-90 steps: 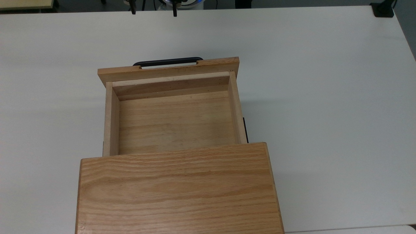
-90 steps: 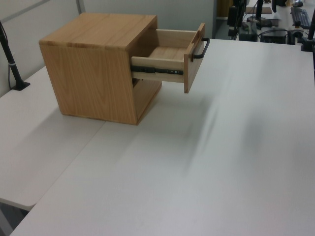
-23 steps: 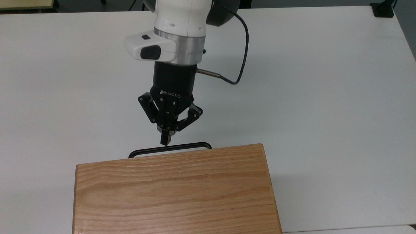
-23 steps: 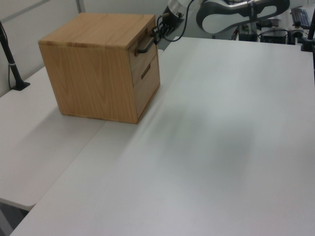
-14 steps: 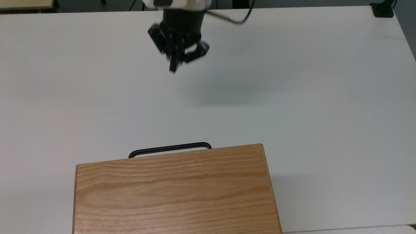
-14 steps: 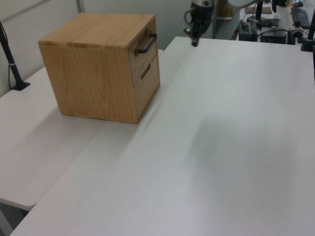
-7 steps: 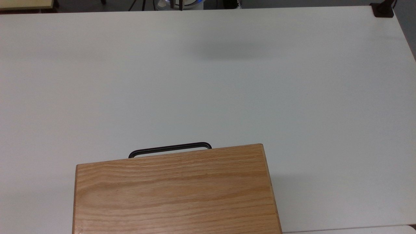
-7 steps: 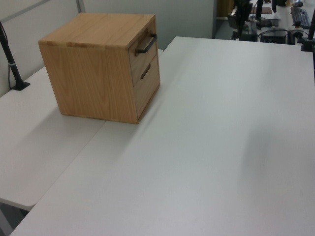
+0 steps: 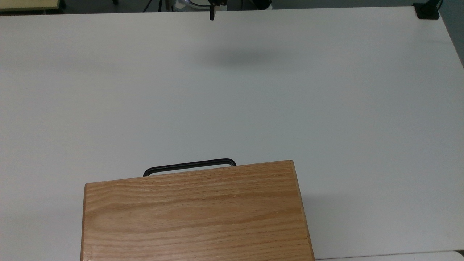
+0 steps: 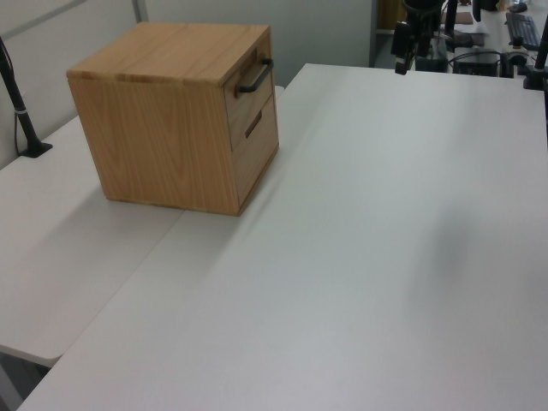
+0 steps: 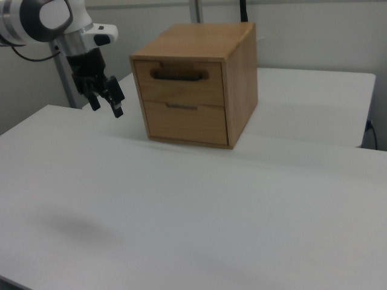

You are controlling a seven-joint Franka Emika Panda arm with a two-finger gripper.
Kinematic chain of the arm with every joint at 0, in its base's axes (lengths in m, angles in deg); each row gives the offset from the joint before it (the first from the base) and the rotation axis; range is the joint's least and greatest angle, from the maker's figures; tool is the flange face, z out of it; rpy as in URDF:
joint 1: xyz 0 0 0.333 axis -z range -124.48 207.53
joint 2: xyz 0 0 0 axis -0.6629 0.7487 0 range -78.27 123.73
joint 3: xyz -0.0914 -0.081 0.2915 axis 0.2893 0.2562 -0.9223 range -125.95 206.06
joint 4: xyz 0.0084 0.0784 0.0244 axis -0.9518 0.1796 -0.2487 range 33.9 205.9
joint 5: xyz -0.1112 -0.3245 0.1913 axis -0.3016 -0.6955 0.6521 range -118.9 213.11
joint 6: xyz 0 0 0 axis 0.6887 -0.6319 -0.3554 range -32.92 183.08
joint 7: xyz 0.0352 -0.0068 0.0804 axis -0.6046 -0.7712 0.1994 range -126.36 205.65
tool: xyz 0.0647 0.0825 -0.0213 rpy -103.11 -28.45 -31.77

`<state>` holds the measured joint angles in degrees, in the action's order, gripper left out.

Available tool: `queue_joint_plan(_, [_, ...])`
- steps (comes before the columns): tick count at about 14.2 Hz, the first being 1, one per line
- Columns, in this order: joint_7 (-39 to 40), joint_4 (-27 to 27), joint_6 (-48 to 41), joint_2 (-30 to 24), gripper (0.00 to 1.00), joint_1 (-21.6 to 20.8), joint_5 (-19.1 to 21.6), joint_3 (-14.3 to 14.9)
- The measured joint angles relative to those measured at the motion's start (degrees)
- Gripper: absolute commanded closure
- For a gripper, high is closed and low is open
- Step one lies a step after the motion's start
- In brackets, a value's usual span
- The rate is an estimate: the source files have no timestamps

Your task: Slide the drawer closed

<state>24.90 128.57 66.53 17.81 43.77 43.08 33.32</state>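
Light oak drawer (image 11: pixel 178 81) with thin black bar handle: flush, well apart from black claw (image 11: pixel 118 111); claw wide open, empty. Judged closed; no further push needed.

White arm (image 11: pixel 36 18), black gripper (image 11: pixel 119 112)

Drawer (image 11: pixel 179 83) pushed flush into upper front of cabinet (image 11: pixel 239 75), handle (image 11: pixel 179 75) projecting from drawer front, second drawer front (image 11: pixel 181 122) directly below. Cabinet standing on table (image 11: pixel 199 223), toward the right view's right of gripper (image 11: pixel 119 112) and well apart from it. Gripper hanging above table surface, out in front of handle side. In the top view, gripper (image 9: pixel 212 16) at far table edge, handle (image 9: pixel 189 165) well below it.
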Motion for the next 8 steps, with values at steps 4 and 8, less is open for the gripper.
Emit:
queue_joint_plan(4, [9.1, 0.0, 0.0, 0.6, 0.0, 0.0, 0.0, 0.2])
queue_joint_plan(8, [11.1, -0.1, 0.0, 0.6, 0.0, 0.0, 0.0, 1.4])
